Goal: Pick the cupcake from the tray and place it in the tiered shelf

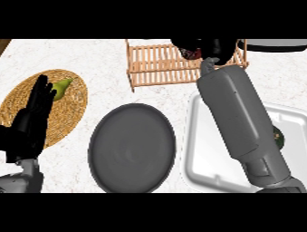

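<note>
Cupcake (191,53), partly hidden, held in the curled fingers of the right hand (206,47) over the wooden tiered shelf (157,63); right forearm crossing the white tray (296,118); left hand (32,115) open, fingers straight, above a woven mat (75,108) bearing a green pear (63,87); dark grey plate (132,147) between mat and tray.

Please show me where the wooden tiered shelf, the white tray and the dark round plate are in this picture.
wooden tiered shelf (157,63): head view, on the slats of its left half.
white tray (203,170): head view, on the bare floor near its left wall.
dark round plate (132,147): head view, on its centre.
</note>
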Controlling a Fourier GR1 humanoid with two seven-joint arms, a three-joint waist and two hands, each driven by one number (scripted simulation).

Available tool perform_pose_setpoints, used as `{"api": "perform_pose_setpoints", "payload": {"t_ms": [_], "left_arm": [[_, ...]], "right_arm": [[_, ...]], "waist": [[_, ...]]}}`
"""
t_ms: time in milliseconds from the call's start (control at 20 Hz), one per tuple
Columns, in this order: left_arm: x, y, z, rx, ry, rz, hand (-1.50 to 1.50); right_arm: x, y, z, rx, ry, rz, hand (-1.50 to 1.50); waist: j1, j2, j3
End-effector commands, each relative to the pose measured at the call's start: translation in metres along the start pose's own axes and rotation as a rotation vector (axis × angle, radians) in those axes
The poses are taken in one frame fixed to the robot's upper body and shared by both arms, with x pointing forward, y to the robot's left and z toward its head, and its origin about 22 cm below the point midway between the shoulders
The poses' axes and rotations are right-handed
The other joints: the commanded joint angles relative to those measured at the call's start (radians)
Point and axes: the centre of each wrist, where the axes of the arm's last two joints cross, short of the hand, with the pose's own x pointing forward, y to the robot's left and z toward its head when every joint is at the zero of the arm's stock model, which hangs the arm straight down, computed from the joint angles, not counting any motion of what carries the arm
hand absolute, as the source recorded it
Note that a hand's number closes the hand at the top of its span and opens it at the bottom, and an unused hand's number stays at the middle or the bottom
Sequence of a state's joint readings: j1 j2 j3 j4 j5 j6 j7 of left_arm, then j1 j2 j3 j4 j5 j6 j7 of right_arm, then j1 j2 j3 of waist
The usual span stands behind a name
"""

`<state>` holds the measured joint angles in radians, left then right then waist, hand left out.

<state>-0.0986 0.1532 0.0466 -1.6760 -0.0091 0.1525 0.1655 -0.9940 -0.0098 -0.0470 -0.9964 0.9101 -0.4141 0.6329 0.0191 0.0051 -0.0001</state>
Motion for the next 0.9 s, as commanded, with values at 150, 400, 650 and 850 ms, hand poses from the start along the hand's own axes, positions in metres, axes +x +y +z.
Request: {"api": "perform_pose_setpoints", "payload": {"t_ms": [150, 400, 650, 850], "left_arm": [[-0.001, 0.012, 0.005, 0.007, -0.012, -0.007, 0.0], [0.007, 0.012, 0.006, 0.017, 0.002, -0.008, 0.0], [0.009, 0.001, 0.005, 0.005, 0.009, 0.017, 0.0], [0.0, 0.013, -0.008, 0.016, 0.014, 0.008, 0.0]], "right_arm": [[-0.011, 0.008, -0.021, 0.08, 0.03, -0.048, -1.5], [-0.015, 0.018, -0.021, 0.103, 0.01, -0.12, -1.5], [-0.014, 0.005, -0.024, 0.06, -0.052, -0.242, -1.5], [0.002, -0.041, -0.047, -0.023, -0.052, -0.336, -1.5]], "waist": [[-0.002, -0.002, 0.0], [-0.004, -0.002, 0.0], [-0.009, -0.004, 0.0], [-0.018, -0.005, 0.0]]}}
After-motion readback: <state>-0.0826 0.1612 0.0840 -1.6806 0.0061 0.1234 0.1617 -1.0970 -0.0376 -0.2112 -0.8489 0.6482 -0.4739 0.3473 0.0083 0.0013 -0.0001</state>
